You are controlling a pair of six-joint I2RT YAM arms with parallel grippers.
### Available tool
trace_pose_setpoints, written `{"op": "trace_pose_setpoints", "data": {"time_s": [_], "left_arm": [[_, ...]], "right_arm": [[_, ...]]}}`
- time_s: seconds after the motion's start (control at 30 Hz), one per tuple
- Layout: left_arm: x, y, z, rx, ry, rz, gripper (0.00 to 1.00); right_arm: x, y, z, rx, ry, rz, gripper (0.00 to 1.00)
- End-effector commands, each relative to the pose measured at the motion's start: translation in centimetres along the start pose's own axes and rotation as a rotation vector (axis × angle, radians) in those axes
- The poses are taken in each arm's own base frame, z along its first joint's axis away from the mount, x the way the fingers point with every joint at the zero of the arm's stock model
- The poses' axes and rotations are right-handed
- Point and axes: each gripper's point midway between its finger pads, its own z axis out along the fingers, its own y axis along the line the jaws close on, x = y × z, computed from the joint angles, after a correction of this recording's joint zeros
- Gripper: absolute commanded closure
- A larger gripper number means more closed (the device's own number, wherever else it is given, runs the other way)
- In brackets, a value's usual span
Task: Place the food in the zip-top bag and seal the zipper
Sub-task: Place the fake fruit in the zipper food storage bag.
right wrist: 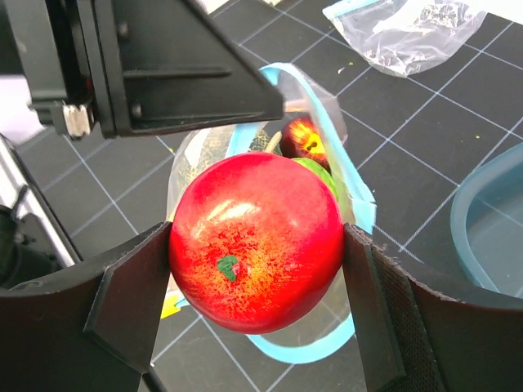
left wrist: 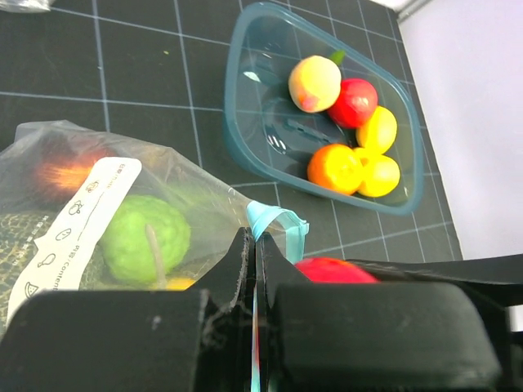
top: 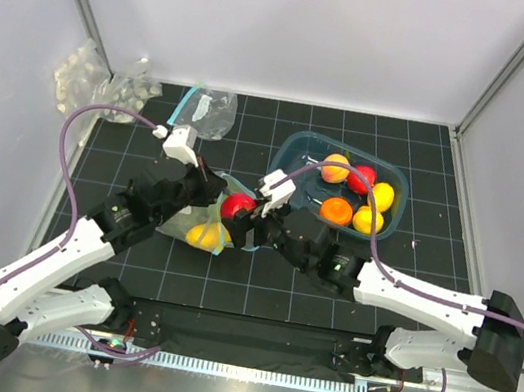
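Note:
The zip-top bag (top: 186, 226) lies mid-table with its mouth towards the right. Through its clear side in the left wrist view show a green fruit (left wrist: 145, 237) and a dark red one (left wrist: 61, 167). My left gripper (left wrist: 255, 253) is shut on the teal zipper (left wrist: 278, 222) at the mouth's upper edge and holds it up. My right gripper (right wrist: 257, 245) is shut on a red ball (right wrist: 256, 241), with a finger against each side. The ball (top: 236, 206) hangs just in front of the open mouth, whose zipper (right wrist: 359, 204) loops round behind it.
A teal bin (top: 295, 151) at the right holds several more fruits, orange (top: 337, 209), yellow (top: 381, 195) and red (top: 361, 178). A second clear bag (top: 212, 111) lies at the back. Packs of white lumps (top: 88, 79) sit at the back left by the wall.

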Motion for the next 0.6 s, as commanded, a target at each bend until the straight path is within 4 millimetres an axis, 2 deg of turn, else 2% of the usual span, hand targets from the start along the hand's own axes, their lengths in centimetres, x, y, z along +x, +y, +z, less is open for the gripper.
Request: {"op": "trace_pose_setpoints", "data": {"time_s": [0.0, 0.07, 0.3, 0.57], "left_arm": [[-2.3, -2.8, -0.8, 0.104, -0.044, -0.024, 1.00], [-2.1, -2.8, -1.0, 0.117, -0.043, -0.027, 0.99], [-2.4, -3.0, -1.6, 0.141, -0.064, -0.038, 1.00], [-2.5, -4.9, -2.5, 0.263, -0.074, -0.048, 1.00]], "right_arm": [[-1.2, -0.5, 0.9, 0.064, -0.063, -0.045, 0.52], [-0.4, -0.8, 1.4, 0.082, -0.052, -0.059, 0.52], [0.0, -2.0, 2.3, 0.160, -0.058, -0.042, 0.56], [0.1, -1.5, 2.6, 0.095, -0.065, -0.025, 0.56]]}}
